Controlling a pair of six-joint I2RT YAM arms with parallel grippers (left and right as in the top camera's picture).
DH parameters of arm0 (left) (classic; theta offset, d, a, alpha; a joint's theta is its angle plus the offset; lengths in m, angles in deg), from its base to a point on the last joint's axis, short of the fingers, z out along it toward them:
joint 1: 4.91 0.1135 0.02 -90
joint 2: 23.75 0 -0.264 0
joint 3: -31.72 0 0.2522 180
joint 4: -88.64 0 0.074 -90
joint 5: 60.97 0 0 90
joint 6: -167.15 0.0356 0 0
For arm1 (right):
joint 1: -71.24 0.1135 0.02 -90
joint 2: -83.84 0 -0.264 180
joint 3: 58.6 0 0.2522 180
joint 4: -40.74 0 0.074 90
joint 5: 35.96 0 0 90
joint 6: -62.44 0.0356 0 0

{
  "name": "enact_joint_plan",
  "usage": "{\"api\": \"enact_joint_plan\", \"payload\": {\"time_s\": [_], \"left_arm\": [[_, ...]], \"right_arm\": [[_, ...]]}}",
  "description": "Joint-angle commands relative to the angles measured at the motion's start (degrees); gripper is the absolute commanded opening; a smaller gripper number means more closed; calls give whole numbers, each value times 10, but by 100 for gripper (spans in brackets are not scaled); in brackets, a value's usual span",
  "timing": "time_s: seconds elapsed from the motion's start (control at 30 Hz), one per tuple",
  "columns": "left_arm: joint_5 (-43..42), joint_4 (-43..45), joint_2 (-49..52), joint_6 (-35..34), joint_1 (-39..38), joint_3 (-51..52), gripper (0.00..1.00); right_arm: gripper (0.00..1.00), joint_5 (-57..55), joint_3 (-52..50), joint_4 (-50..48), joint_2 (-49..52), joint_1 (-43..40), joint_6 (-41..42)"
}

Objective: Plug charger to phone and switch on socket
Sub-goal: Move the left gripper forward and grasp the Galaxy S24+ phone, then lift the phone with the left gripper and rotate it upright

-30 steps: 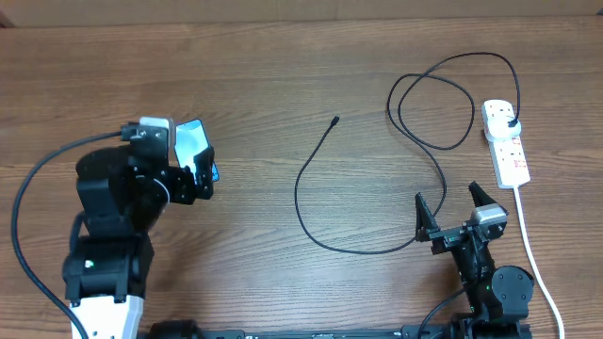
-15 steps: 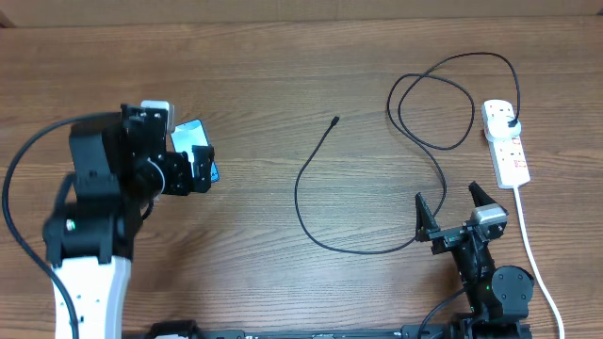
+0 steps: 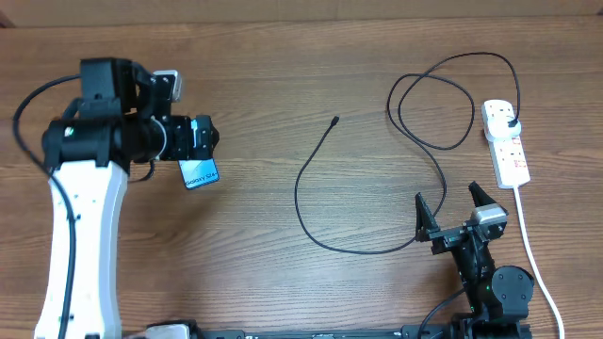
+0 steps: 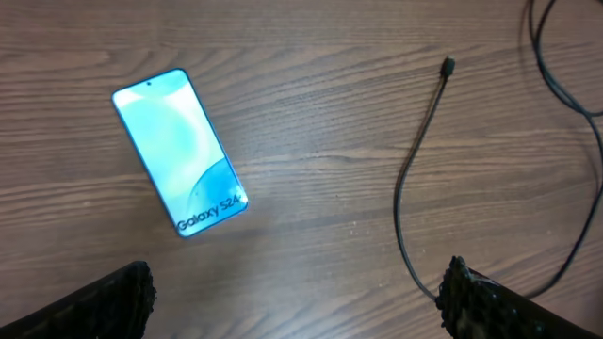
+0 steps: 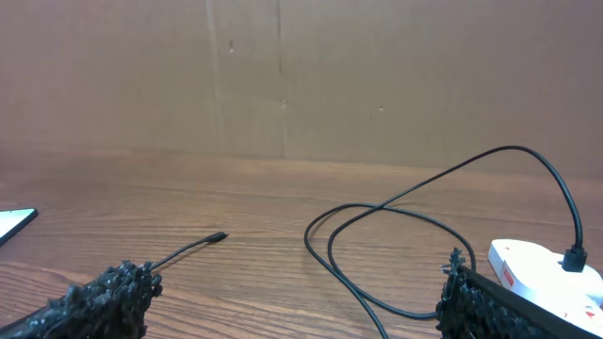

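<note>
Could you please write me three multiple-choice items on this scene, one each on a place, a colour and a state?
1. In the overhead view, on which side of the cable tip does the phone lie?
A) right
B) left
C) on top of it

2. What colour is the power strip?
A) black
B) blue
C) white

3. The cable tip is:
A) lying loose on the table
B) plugged into the phone
C) pinched in a gripper

Answers:
1 B: the phone lies well to the left, apart from the tip.
2 C: its body is plainly white against the wood.
3 A: in the left wrist view only bare wood surrounds the tip.
</note>
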Motion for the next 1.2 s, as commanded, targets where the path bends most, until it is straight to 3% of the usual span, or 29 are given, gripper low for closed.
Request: {"api": "enact_joint_plan", "payload": {"time_s": [0.0,0.17,0.33,0.5,0.63,1.17], "left_arm": [[-10,11,40,-7,-3,-13,97],[38,46,110,-103,-1,-13,97],[73,65,172,-122,-1,-13,100],[136,65,232,-115,-1,-13,100],[144,70,273,-89,-1,-13,100],[147,118,323,-107,-1,-13,100]], "right_arm": [[100,-2,-6,-3,-5,4,2],[100,-2,-6,-3,-5,4,2],[100,-2,-6,-3,-5,4,2],[100,-2,-6,-3,-5,4,2],[100,-2,-6,-3,-5,4,2],[100,-2,-6,-3,-5,4,2]]}}
